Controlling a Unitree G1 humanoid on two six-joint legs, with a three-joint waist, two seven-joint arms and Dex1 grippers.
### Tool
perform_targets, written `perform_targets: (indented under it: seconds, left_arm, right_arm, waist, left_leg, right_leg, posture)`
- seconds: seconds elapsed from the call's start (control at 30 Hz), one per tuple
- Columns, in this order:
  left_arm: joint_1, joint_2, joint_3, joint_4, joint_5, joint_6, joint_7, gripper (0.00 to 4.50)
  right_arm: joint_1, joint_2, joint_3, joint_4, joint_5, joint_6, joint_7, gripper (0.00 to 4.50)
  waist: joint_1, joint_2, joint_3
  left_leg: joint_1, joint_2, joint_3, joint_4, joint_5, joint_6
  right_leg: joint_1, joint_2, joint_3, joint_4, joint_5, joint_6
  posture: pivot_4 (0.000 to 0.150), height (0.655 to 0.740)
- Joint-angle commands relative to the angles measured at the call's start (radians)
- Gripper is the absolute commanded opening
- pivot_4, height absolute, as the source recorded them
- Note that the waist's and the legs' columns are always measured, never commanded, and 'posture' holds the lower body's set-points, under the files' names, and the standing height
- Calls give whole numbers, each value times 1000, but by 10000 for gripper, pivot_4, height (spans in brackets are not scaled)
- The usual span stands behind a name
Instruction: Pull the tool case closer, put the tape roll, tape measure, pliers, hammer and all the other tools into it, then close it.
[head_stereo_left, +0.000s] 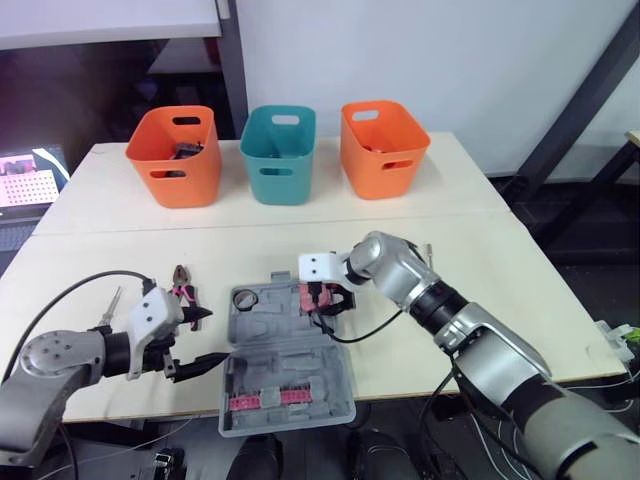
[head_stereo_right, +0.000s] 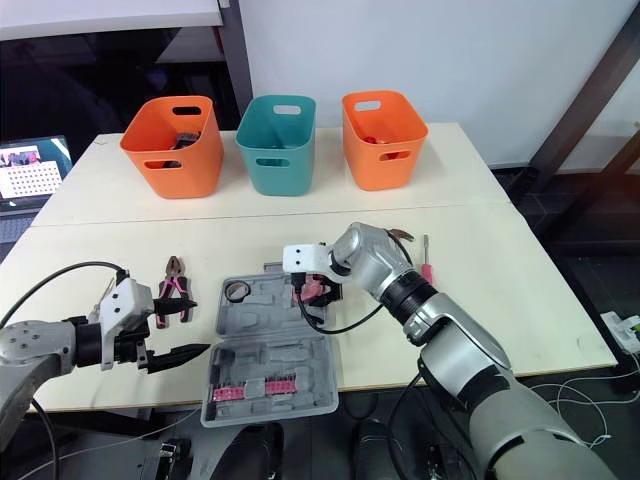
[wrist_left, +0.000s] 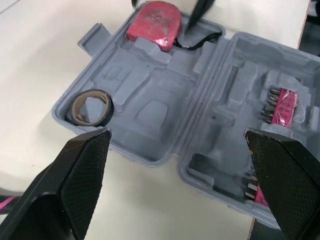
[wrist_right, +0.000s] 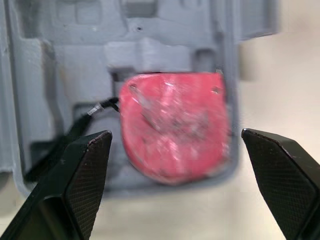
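Count, all placed off the tool case (head_stereo_left: 290, 355):
- Tool case: one, grey, lying open.
- Inside the case: one tape roll (head_stereo_left: 247, 298), one red tape measure (wrist_right: 175, 125), two pink bit holders (wrist_left: 282, 106).
- Left of the case: one pair of pliers (head_stereo_right: 172, 285).
- Right of the case: one screwdriver (head_stereo_right: 426, 264).
- Beyond the case: three bins, namely one orange bin (head_stereo_left: 175, 155), one teal bin (head_stereo_left: 278, 155) and a second orange bin (head_stereo_left: 383, 148).

Three bins along the far edge of a pale table (head_stereo_left: 100, 250).
An orange bin (head_stereo_left: 175, 160), a teal bin (head_stereo_left: 279, 160) and a second orange bin (head_stereo_left: 383, 150) stand in a row near the table's far edge, close together but apart. Something dark lies in the first. A seam crosses the table from side to side in front of them. Beyond the far left corner a lit screen (head_stereo_left: 30, 178) shows a dotted grid. A dark post (head_stereo_left: 232, 60) rises behind the table.
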Motion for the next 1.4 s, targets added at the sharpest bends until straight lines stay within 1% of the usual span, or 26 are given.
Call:
perform_targets:
  seconds: [0.03, 0.17, 0.23, 0.3, 0.37, 0.4, 0.43, 0.53, 0.67, 0.77, 0.93, 1.1, 1.2, 1.4]
  left_arm:
    - [-2, -5, -5, 13, 9, -38, -14, 45000]
    - [-17, -11, -20, 45, 17, -63, -26, 45000]
    - [-31, -15, -29, 62, 19, -74, -35, 45000]
    - [-46, -18, -36, 77, 19, -82, -44, 45000]
    - [-56, -20, -40, 90, 21, -87, -51, 45000]
    - [-64, -19, -42, 100, 22, -90, -55, 45000]
    - [-70, -19, -45, 107, 23, -92, -59, 45000]
    - [-92, -15, -53, 130, 26, -101, -72, 45000]
    - [-110, -10, -57, 142, 25, -103, -82, 45000]
    - [-118, -7, -58, 135, 23, -95, -83, 45000]
    - [-126, 0, -56, 103, 16, -66, -75, 45000]
    - [-132, 6, -52, 77, 11, -34, -65, 45000]
    - [-134, 7, -49, 67, 11, -21, -61, 45000]
    - [-130, 10, -42, 57, 9, -9, -61, 45000]
  right_arm:
    - [16, -36, -55, -174, 36, 67, 56, 44616]
    - [94, -89, -139, -359, 112, 70, 71, 44616]
    - [157, -90, -215, -435, 165, 58, 25, 44616]
    - [210, -92, -265, -473, 208, 43, 2, 44616]
    - [234, -92, -284, -491, 256, 66, 24, 44616]
    - [245, -84, -298, -496, 285, 107, 27, 39042]
    - [251, -80, -306, -500, 306, 136, 26, 35540]
    - [273, -78, -312, -462, 306, 94, -24, 21379]
    - [274, -67, -313, -376, 305, 35, -67, 21379]
    - [276, -67, -304, -277, 293, -55, -83, 21379]
    - [259, -35, -300, -82, 285, -150, -106, 21379]
    - [259, -1, -302, 72, 285, -220, -105, 21379]
    - [254, 14, -297, 177, 260, -270, -121, 21379]
    - [241, 24, -294, 284, 237, -320, -123, 21379]
  waist:
    - [0, 0, 0]
    - [5, 0, 0]
    - [4, 0, 0]
    - [4, 0, 0]
    - [3, 0, 0]
    - [2, 0, 0]
    - [1, 0, 0]
    - [1, 0, 0]
    - [1, 0, 0]
    - [3, 0, 0]
    - [2, 0, 0]
    - [0, -1, 0]
    - [-2, -1, 0]
    - [2, 0, -1]
  left_leg:
    - [0, 0, 0, 0, 0, 0]
    - [0, 0, 0, -1, 0, 0]
    - [0, 0, 0, -1, 0, 0]
    - [0, 0, 0, -1, 0, 0]
    - [0, 0, 0, 0, 0, 0]
    - [0, 0, 1, 0, 0, 0]
    - [0, 1, 1, 0, 0, 0]
    - [0, 1, 1, 0, 0, 0]
    - [0, 1, 1, 0, 0, 0]
    - [0, 1, 2, 0, 0, 0]
    - [0, 1, 2, 0, 0, 0]
    - [0, 1, 2, 0, 0, 0]
    - [1, 1, 1, 0, 0, 0]
    - [4, 1, 1, 0, 0, 0]
  right_leg:
    - [0, 0, 0, 0, 0, 0]
    - [0, 0, 0, 0, 0, 1]
    - [0, 0, 0, -1, 0, 0]
    - [0, 0, 0, -1, 0, 0]
    - [0, 0, 0, -1, 0, 0]
    - [0, 0, 0, -1, 0, 0]
    - [0, 0, 0, -1, 0, 0]
    - [0, 0, 0, -1, 0, -1]
    - [0, 0, 0, -1, 0, -1]
    - [0, 0, 0, -1, 0, -1]
    - [0, 0, 0, -1, 0, -1]
    - [0, 0, 0, -1, 0, -1]
    - [1, 1, 1, -1, 0, -1]
    - [4, 1, 1, -1, 0, -1]
  posture:
    - [1500, 7400]
    - [1500, 7400]
    - [1500, 7400]
    - [1500, 7400]
    - [1500, 7400]
    - [1500, 7400]
    - [1500, 7400]
    - [1500, 7400]
    - [1500, 7400]
    - [1500, 7400]
    - [1500, 7400]
    - [1500, 7400]
    - [1500, 7400]
    - [1500, 7400]
